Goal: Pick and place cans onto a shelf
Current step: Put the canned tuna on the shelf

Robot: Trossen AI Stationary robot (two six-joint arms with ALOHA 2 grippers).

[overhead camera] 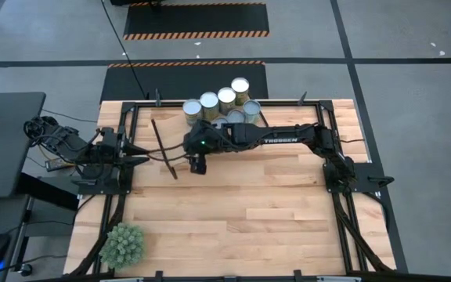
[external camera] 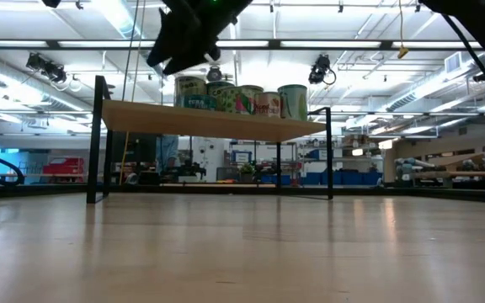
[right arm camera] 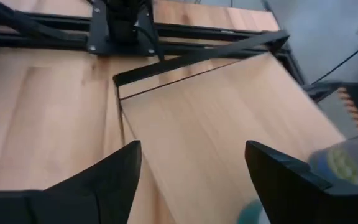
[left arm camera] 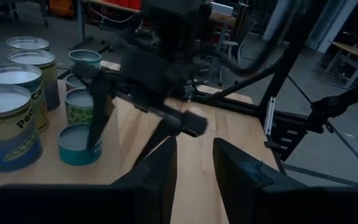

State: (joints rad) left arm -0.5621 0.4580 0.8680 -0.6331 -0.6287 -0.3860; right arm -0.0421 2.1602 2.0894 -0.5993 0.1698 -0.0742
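Several cans (overhead camera: pixel 225 103) stand upright in a cluster on the far part of the tilted light-wood shelf (overhead camera: pixel 241 160). The low view shows them in a row (external camera: pixel 238 99) on the plank (external camera: pixel 209 122). My right gripper (overhead camera: pixel 196 162) hovers open and empty over the shelf's left end, near side of the cans. It shows in its wrist view (right arm camera: pixel 191 168) and at the top of the low view (external camera: pixel 188 38). My left gripper (overhead camera: pixel 141 157) waits at the table's left edge, with a narrow gap between its fingers (left arm camera: pixel 194 165) and nothing in it.
A spiky green plant (overhead camera: pixel 124 244) stands at the table's near left corner. The shelf's thin black legs (external camera: pixel 98 139) stand on the tabletop. The near half of the table (overhead camera: pixel 249 219) is bare wood. Black frame rails (overhead camera: pixel 343 211) run along both table sides.
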